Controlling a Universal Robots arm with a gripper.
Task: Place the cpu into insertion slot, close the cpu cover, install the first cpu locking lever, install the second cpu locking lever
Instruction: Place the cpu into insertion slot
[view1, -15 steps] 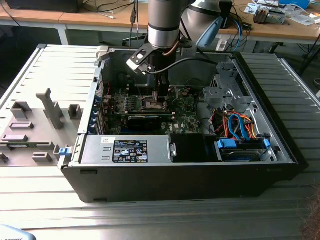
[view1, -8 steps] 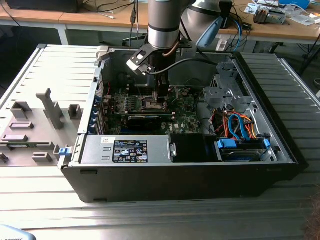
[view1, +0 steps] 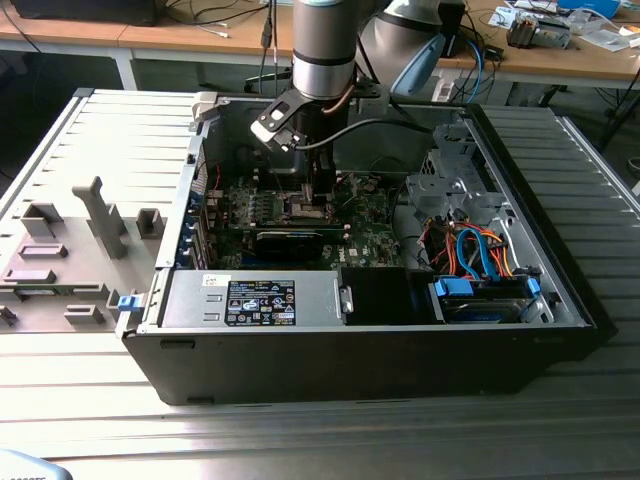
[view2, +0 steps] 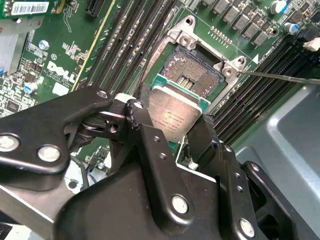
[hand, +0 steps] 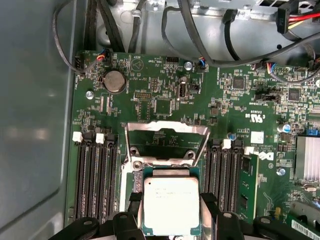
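Hand (view2: 174, 121) grips cpu (view2: 175, 115) by opposite edges, flat, metal top up, over uncovered insertion slot (view2: 192, 70).

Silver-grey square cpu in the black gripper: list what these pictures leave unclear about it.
- Second wrist view: height of the silver-grey square cpu above the square black insertion slot, no side angle.
- First wrist view: the cpu covers most of the insertion slot.
- Exterior view: both are too small and dark to make out.
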